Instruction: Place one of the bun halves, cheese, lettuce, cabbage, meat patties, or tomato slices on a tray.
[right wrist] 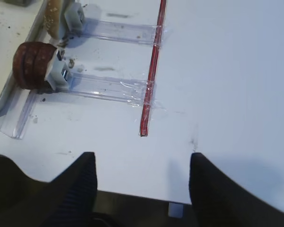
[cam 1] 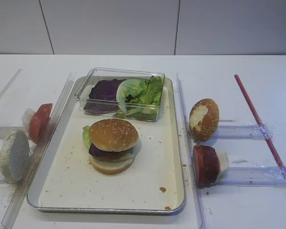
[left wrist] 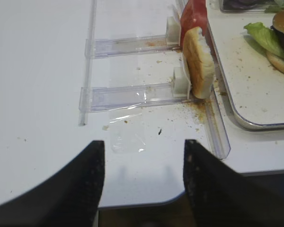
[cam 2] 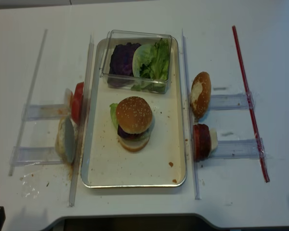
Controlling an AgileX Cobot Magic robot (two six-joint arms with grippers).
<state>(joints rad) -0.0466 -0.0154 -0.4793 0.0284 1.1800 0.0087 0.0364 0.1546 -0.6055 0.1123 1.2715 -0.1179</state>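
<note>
On the tabletop [cam 1: 257, 67], the tray [cam 1: 174, 157] carries a finished burger, its bun [cam 1: 113, 134] capping the stack. Spare patties [cam 1: 206, 164] wait upright in holders. Both claws, left [left wrist: 142, 177] and right [right wrist: 142, 184], hover released and empty.

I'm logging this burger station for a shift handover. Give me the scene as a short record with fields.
tray: cream surface, crumb-speckled, holds one stacked burger and the clear box
burger top: sesame bun half over dark filling and lettuce
clear box: purple cabbage beside green leaves
left holders: tomato slice and pale bun bottom, both on edge
right holders: white-patched bun, meat patties, on edge
left gripper: open, empty
right gripper: open, empty
</note>
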